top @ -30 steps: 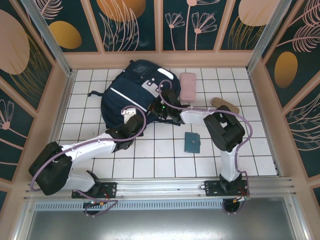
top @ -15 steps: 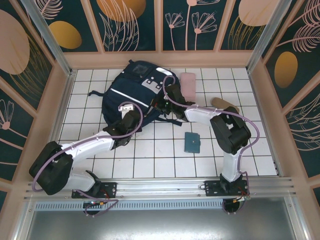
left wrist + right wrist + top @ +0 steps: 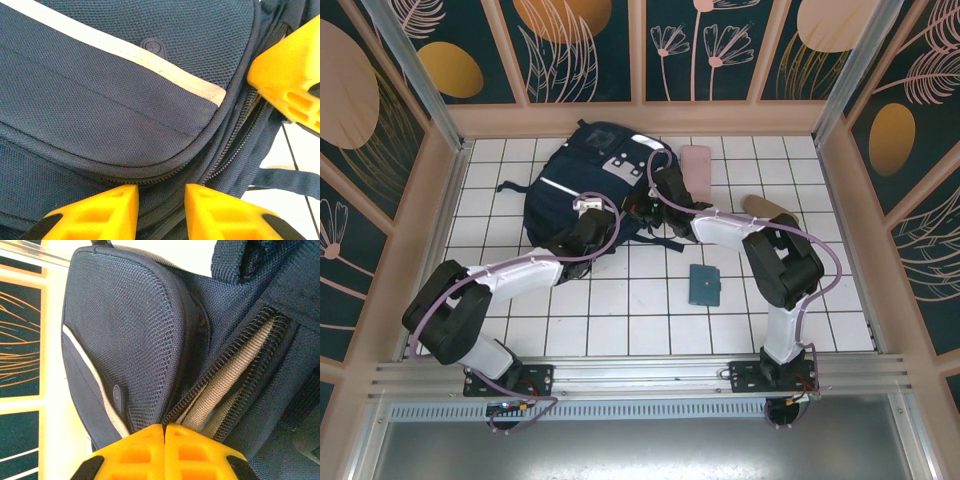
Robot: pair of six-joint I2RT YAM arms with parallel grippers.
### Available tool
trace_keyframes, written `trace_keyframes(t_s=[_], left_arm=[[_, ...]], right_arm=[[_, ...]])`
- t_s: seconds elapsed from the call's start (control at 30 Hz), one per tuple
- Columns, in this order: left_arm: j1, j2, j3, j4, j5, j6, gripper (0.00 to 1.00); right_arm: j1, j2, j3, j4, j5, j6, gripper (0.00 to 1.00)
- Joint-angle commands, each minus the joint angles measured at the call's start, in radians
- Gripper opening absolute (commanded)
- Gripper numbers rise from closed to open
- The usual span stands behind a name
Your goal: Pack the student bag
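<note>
The student bag (image 3: 582, 180) lies flat on the white-tiled table (image 3: 620, 310), toward 11 o'clock from the table's centre, with its top reaching the far wall. Its thin white stripe (image 3: 575, 192) runs across the front panel. A dark strap (image 3: 512, 186) trails off at the bag's 9 o'clock.

Both arms reach in to the bag's 4 o'clock edge and meet there. The left gripper (image 3: 161, 200) sits over the bag's lower corner with its yellow fingers (image 3: 107, 212) spread. In the gap between them run the curved seam of the front pocket and a zipper track. One yellow finger of the right gripper (image 3: 292, 75) shows at 2 o'clock in the left wrist view, touching the bag's side.

In its own wrist view the right gripper has its fingers (image 3: 135, 450) pressed together, tips right where the two tracks of an open zipper (image 3: 235, 370) meet. Beige lining shows through that opening. I cannot tell whether a zipper pull is pinched between them.

A pink pouch (image 3: 696, 172) lies just beside the bag at its 3 o'clock. A teal wallet (image 3: 704, 284) lies at the bag's 5 o'clock, well apart from it. A tan object (image 3: 768, 207), half hidden by the right arm, lies at 3 o'clock from the pouch.
</note>
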Motion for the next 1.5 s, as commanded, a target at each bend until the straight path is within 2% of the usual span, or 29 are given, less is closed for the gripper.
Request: trace_keyframes(t_s=[0.0,0.17,0.3,0.43,0.7,0.87,1.03,1.3,1.37,1.47], left_arm=[[0.010,0.009,0.019,-0.020,-0.017,0.013,0.32],[0.010,-0.013,0.009,-0.079,-0.036,-0.030,0.32],[0.010,-0.080,-0.063,-0.069,-0.011,-0.069,0.35],[0.010,-0.082,-0.074,-0.070,-0.017,-0.073,0.36],[0.011,-0.068,-0.062,-0.072,0.034,-0.089,0.35],[0.010,-0.130,-0.112,-0.081,0.075,-0.131,0.35],[0.010,-0.112,-0.097,-0.064,0.037,-0.084,0.37],[0.010,-0.026,-0.019,-0.008,0.055,-0.031,0.37],[0.010,-0.019,-0.007,-0.006,0.049,-0.023,0.34],[0.010,-0.008,0.005,0.001,0.049,-0.016,0.24]], right_arm=[[-0.010,-0.064,0.031,0.094,-0.027,-0.013,0.00],[-0.014,-0.062,0.036,0.097,-0.027,-0.015,0.00],[-0.015,-0.058,0.045,0.099,-0.031,-0.015,0.00],[-0.016,-0.057,0.052,0.108,-0.043,-0.006,0.00],[-0.015,-0.063,0.058,0.102,-0.051,-0.006,0.00],[-0.016,-0.059,0.063,0.109,-0.053,-0.006,0.00],[-0.012,-0.053,0.063,0.121,-0.066,0.003,0.00],[-0.013,-0.066,0.049,0.120,-0.063,0.001,0.00],[-0.012,-0.062,0.048,0.124,-0.066,0.004,0.00],[-0.013,-0.059,0.047,0.131,-0.070,0.009,0.00]])
